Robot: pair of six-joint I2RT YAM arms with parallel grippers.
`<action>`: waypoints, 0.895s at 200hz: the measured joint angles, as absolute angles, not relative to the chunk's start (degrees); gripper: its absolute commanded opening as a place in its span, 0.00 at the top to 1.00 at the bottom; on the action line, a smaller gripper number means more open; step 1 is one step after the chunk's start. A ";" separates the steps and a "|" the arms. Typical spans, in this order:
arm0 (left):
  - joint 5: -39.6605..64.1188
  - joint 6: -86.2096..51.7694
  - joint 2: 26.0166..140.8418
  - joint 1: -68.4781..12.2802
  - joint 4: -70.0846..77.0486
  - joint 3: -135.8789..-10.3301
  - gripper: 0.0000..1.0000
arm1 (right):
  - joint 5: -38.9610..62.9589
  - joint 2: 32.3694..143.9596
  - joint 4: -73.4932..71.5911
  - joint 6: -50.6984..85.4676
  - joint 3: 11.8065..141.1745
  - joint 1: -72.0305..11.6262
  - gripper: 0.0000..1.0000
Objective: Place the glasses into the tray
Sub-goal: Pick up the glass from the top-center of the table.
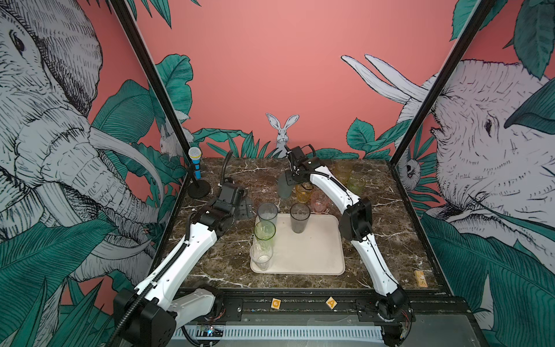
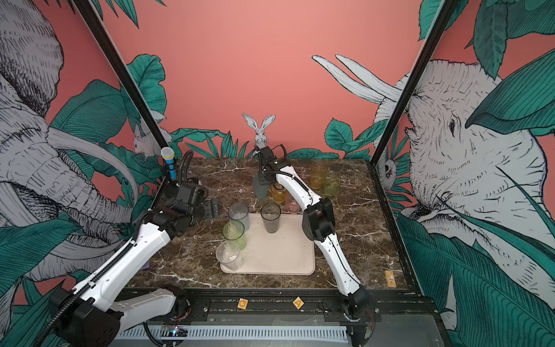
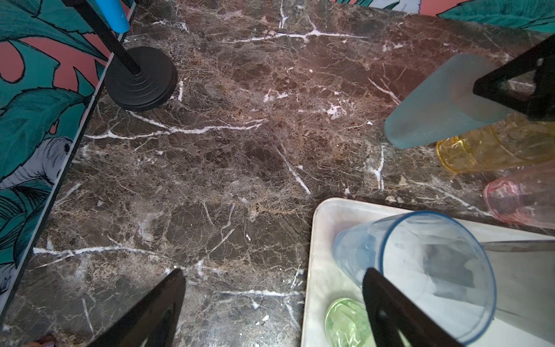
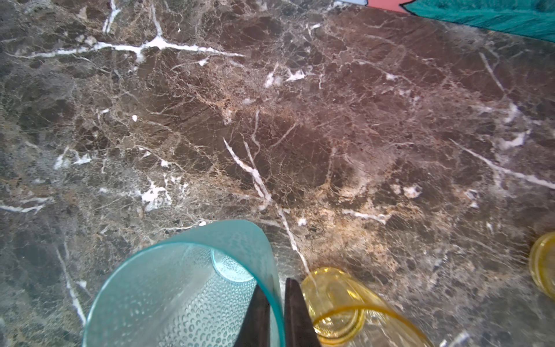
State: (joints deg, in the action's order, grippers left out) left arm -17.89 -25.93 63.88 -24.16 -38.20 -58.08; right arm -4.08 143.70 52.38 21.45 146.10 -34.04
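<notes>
The right claw (image 4: pixel 274 284) is clamped on the rim of the frosted teal tumbler (image 4: pixel 186 288), one finger inside and one outside. This tumbler is just beside the amber tumbler (image 1: pixel 304 192), beyond the tray (image 1: pixel 318 252). I cannot tell whether its base touches the worktop (image 1: pixel 390 228).

The left claw (image 3: pixel 274 272) stands wide apart and holds nothing, over bare worktop by the tray's corner.

On the tray stand the blue tumbler (image 1: pixel 267 211), smoky brown tumbler (image 1: pixel 299 222), green tumbler (image 1: pixel 265 232) and clear tumbler (image 1: pixel 261 256). The pink tumbler (image 1: pixel 320 202) stands outside it.
</notes>
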 measured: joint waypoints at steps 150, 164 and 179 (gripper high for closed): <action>-13.63 -28.80 58.72 -24.16 -42.09 -55.40 0.06 | -7.68 123.48 61.82 22.31 146.10 -34.26 1.00; -13.23 -28.95 58.28 -24.16 -42.46 -55.29 0.06 | -8.19 121.91 62.76 22.31 146.10 -34.46 1.00; -12.86 -29.02 57.93 -24.16 -42.70 -55.29 0.06 | -8.49 120.25 63.90 22.33 146.10 -34.50 1.00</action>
